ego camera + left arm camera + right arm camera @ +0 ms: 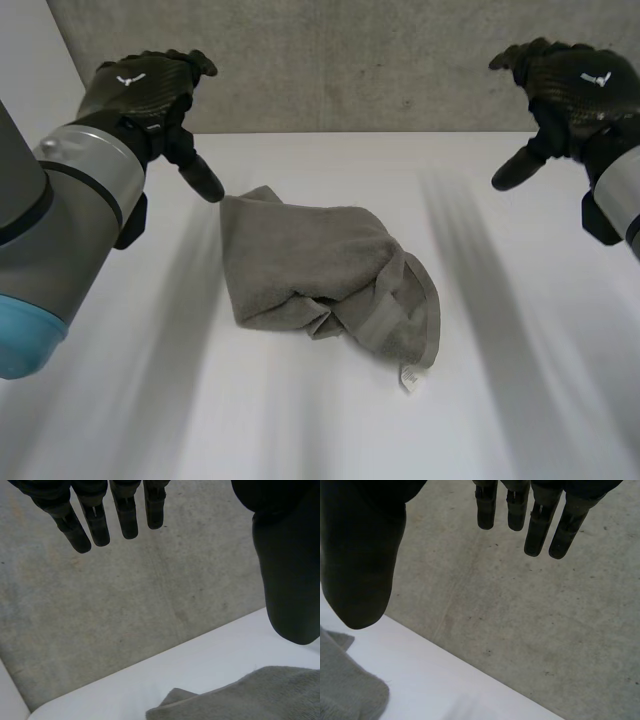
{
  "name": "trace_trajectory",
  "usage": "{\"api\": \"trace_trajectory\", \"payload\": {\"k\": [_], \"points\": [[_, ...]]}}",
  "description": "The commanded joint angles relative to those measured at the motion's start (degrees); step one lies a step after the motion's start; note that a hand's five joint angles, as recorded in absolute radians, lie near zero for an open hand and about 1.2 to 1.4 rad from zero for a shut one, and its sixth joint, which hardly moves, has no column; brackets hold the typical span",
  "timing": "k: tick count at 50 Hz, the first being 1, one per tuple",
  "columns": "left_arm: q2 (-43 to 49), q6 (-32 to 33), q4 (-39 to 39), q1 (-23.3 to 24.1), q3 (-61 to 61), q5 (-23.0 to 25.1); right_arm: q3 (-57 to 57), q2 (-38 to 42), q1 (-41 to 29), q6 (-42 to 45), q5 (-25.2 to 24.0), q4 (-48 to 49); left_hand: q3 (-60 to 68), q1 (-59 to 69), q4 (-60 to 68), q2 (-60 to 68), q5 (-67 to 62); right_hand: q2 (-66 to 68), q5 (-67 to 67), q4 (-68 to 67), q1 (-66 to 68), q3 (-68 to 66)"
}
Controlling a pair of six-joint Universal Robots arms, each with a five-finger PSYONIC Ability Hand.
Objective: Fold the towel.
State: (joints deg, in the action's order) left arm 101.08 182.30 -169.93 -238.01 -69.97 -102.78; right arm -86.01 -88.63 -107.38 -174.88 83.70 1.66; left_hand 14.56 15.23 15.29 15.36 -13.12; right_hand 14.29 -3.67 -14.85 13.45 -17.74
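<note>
Towel [325, 275] lies bunched mid-table [500, 400]. Left hand [145, 85] hovers over its far left corner, and right hand [575, 85] is well apart. Both hands are released, fingers straight, holding nothing. Judgement: pinch two corners and spread the towel flat before folding, or creases get trapped.

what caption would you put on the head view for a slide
Crumpled grey towel on the white table, left hand open near its far corner, right hand open and apart from it.

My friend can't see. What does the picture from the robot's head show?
A crumpled grey towel lies on a white table. The robot's left hand and right hand hover open above the table, one at each side, holding nothing.
</note>
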Motion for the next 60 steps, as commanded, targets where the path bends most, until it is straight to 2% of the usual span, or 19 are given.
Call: {"api": "trace_trajectory", "payload": {"k": [1, 15, 23, 24, 25, 26, 28, 29, 30, 31, 32, 36, 39, 42, 44, 50, 56, 58, 60], "points": [[-0.44, -0.19, 1.89, -0.70, 1.24, -0.14, 5.41, 3.11, -0.20, -0.20, 3.13, -4.65, -3.84, -4.51, -4.57, -4.64, 12.41, -4.29, 3.67, 4.85, -3.45, 7.74], [-0.26, -0.37, 2.94, -0.78, 1.07, -0.05, 4.54, 4.25, -0.99, 0.06, 3.66, -4.74, -3.84, -4.51, -4.57, -4.64, 12.41, -4.29, 3.67, 4.85, -3.45, 7.74], [0.17, -0.02, 3.03, -0.34, 0.19, 0.47, 4.36, 3.99, -1.87, 4.02, 0.68, -5.00, 3.73, 3.06, 3.00, 2.93, 4.84, -4.29, 3.67, 4.85, -3.45, 7.74], [0.35, -0.02, 3.38, 0.09, 0.01, 0.56, 4.10, 4.08, -2.13, 7.58, -1.33, -5.52, 9.22, 8.55, 8.49, 8.42, -0.66, -4.29, 3.67, 4.85, -3.45, 7.74], [0.35, -0.02, 3.38, 0.09, 0.01, 0.56, 3.57, 4.08, -2.48, 12.41, -3.96, -6.31, 9.28, 8.61, 8.55, 8.48, -0.72, -4.29, 3.67, 4.85, -3.45, 7.74], [0.52, 0.15, 3.81, 0.44, -0.60, 1.08, 3.57, 4.08, -2.49, 12.45, -3.98, -6.32, 13.11, 12.44, 12.38, 12.31, -4.55, -4.29, 3.67, 4.85, -3.45, 7.74], [0.88, 0.33, 4.26, 1.15, -1.31, 2.14, 1.73, 4.25, -3.62, 23.30, -9.06, -8.68, 16.51, 15.84, 15.78, 15.71, -7.95, -4.29, 3.67, 4.85, -3.45, 7.74], [1.66, 0.42, 4.78, 2.19, -2.00, 3.80, 1.72, 4.25, -3.63, 23.35, -9.08, -8.69, 21.84, 21.17, 21.11, 21.04, -13.28, -4.29, 3.67, 4.85, -3.45, 7.74], [2.80, 0.42, 5.22, 3.42, -2.36, 5.81, 0.33, 4.43, -4.41, 28.22, -10.99, -10.00, 25.39, 24.72, 24.66, 24.59, -16.83, -4.29, 3.67, 4.85, -3.45, 7.74], [2.81, 0.42, 5.23, 3.43, -2.36, 5.83, 0.32, 4.43, -4.42, 28.27, -11.01, -10.01, 25.43, 24.76, 24.70, 24.63, -16.86, -4.29, 3.67, 4.85, -3.45, 7.74], [4.20, 0.51, 5.49, 4.48, -2.71, 7.75, -0.99, 4.52, -5.38, 32.89, -12.41, -11.05, 26.92, 26.26, 26.20, 26.12, -18.36, -4.29, 3.67, 4.85, -3.45, 7.74], [7.12, 0.42, 6.02, 6.25, -3.06, 10.05, -5.64, 4.87, -9.42, 42.84, -15.58, -11.94, 31.48, 30.81, 30.75, 30.68, -22.92, -4.29, 3.67, 4.85, -3.45, 7.74], [10.11, 0.42, 6.46, 7.65, -3.94, 11.02, -8.55, 5.48, -11.00, 46.10, -16.28, -11.51, 34.00, 33.34, 33.28, 33.20, -25.44, -4.29, 3.67, 4.85, -3.45, 7.74], [13.89, 0.42, 6.19, 8.88, -4.65, 11.11, -9.62, 6.45, -11.28, 47.08, -16.46, -11.42, 32.15, 31.49, 31.43, 31.35, -23.59, -4.29, 3.67, 4.85, -3.45, 7.74], [15.82, 0.42, 5.84, 9.15, -4.73, 11.02, -10.67, 10.30, -11.63, 47.96, -16.73, -11.33, 31.82, 31.15, 31.09, 31.02, -23.26, -4.29, 3.67, 4.85, -3.45, 7.74], [23.03, -0.02, 3.20, 9.32, -3.68, 10.58, -9.97, 15.50, -13.30, 48.14, -15.94, -10.36, 22.40, 21.73, 21.67, 21.60, -13.84, -3.87, 3.25, 4.43, -3.03, 7.32], [26.80, -0.37, -2.76, 9.41, -3.85, 9.97, -9.44, 19.46, -12.68, 47.35, -14.53, -4.91, 22.39, 21.73, 21.67, 21.59, -13.83, 11.44, -12.06, -10.88, 12.28, -7.98], [27.07, -0.37, -4.09, 9.41, -4.03, 9.35, -9.35, 20.07, -12.51, 47.17, -13.12, -3.07, 22.40, 21.73, 21.67, 21.60, -13.84, 15.98, -16.60, -15.42, 16.82, -12.53], [27.42, -0.37, -6.80, 9.50, -4.38, 7.34, -9.26, 20.86, -12.33, 46.82, -9.71, 0.26, 22.40, 21.73, 21.67, 21.60, -13.84, 22.00, -22.62, -21.44, 22.84, -18.55]]}}
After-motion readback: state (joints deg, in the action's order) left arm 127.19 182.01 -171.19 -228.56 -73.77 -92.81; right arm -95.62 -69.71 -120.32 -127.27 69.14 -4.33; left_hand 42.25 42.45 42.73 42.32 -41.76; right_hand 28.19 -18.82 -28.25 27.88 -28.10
